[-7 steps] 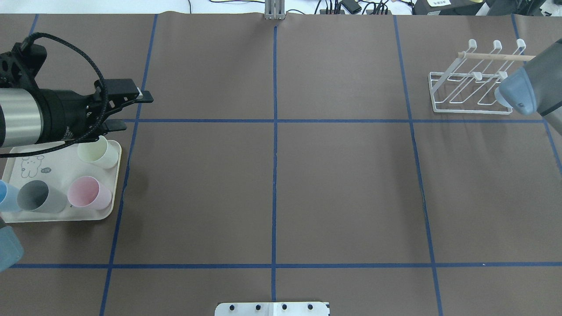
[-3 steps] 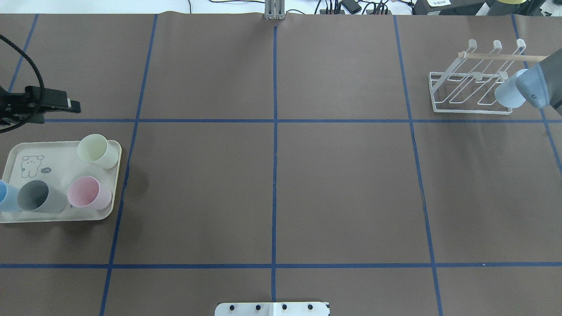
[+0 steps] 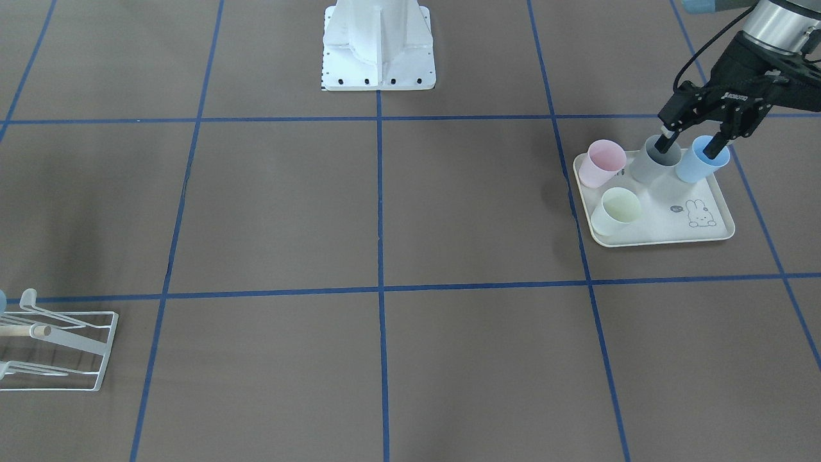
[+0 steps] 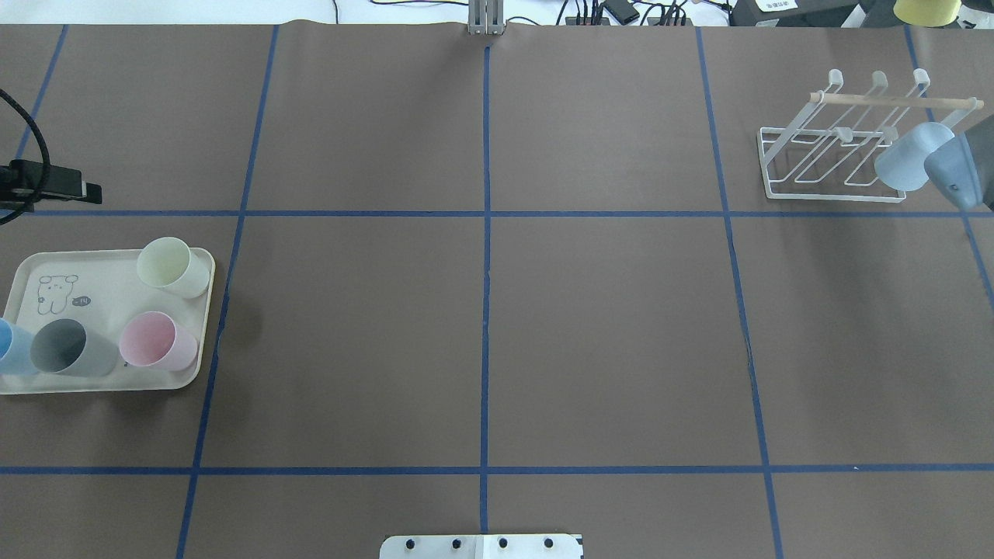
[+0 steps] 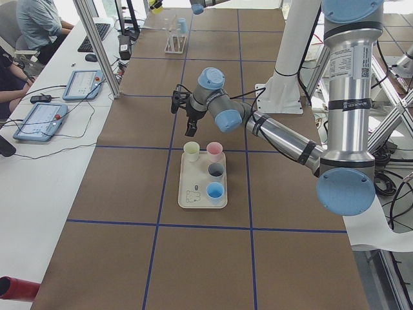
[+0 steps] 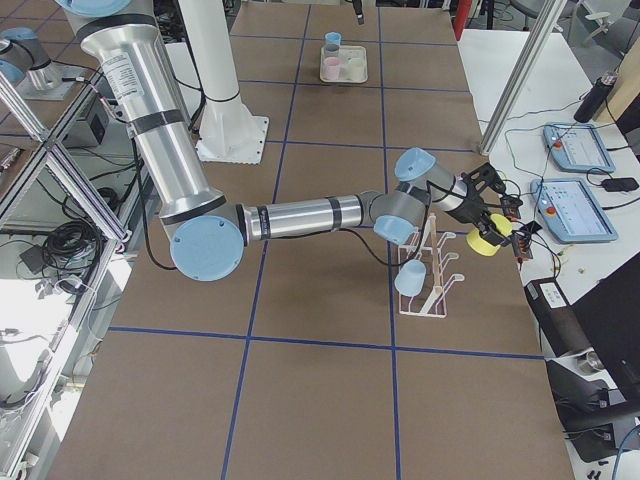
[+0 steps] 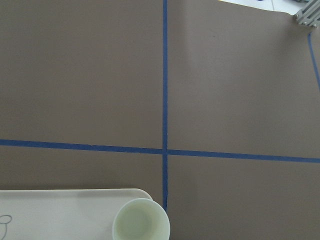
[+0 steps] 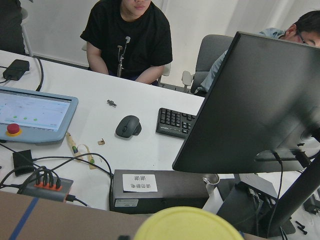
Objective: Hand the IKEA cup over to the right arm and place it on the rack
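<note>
My right gripper [image 6: 490, 222] is shut on a yellow cup [image 6: 484, 243], held in the air just past the white wire rack [image 4: 835, 167]. The cup's rim fills the bottom of the right wrist view [image 8: 185, 225]. A light-blue cup [image 4: 905, 159] hangs on the rack's right prong. My left gripper [image 3: 687, 151] is open and empty, up in the air above the cream tray [image 3: 705, 234]. The tray holds a pale-green cup [image 4: 167, 264], a pink cup [image 4: 151, 341], a grey cup [image 4: 66, 349] and a blue cup [image 4: 8, 349].
The right arm's wrist [image 4: 963, 171] hangs over the table's right edge beside the rack. An operators' desk with a monitor [image 8: 260, 100], a keyboard and control tablets lies beyond the rack. The robot's white base [image 3: 378, 45] stands at mid-table.
My left gripper has drawn back to the left, almost out of the overhead view. The right arm's wrist has swung right, uncovering the rack's dowel and the light-blue cup.
</note>
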### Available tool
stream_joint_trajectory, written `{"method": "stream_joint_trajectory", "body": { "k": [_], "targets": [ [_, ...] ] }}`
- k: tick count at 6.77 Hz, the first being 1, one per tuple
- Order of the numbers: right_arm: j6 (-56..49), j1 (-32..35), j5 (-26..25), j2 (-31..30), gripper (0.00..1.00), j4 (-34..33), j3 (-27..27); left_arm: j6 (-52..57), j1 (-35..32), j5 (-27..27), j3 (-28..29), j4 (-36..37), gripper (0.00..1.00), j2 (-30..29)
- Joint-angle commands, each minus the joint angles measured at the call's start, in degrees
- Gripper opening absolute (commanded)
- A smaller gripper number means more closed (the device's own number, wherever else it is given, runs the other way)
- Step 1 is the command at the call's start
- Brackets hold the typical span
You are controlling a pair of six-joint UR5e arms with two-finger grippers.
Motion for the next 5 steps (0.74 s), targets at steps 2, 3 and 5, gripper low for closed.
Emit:
{"method": "stream_joint_trajectory", "body": {
  "k": [2,3,5],
  "targets": [
    [0.3,-0.1,-1.6,-0.8,0.0,8.5,-5.2,0.3,0.0,0.0,0.3,0.0,1.0,0.1],
    [1.2,-0.1,-3.2,-1.2,0.0,10.8,-5.4,0.4,-0.1,0.0,0.3,0.0,1.0,0.1],
    [3.8,-0.7,-4.2,-3.5,0.0,13.5,-5.2,0.3,-0.1,0.0,0.3,0.0,1.0,0.1]
  ]
}}
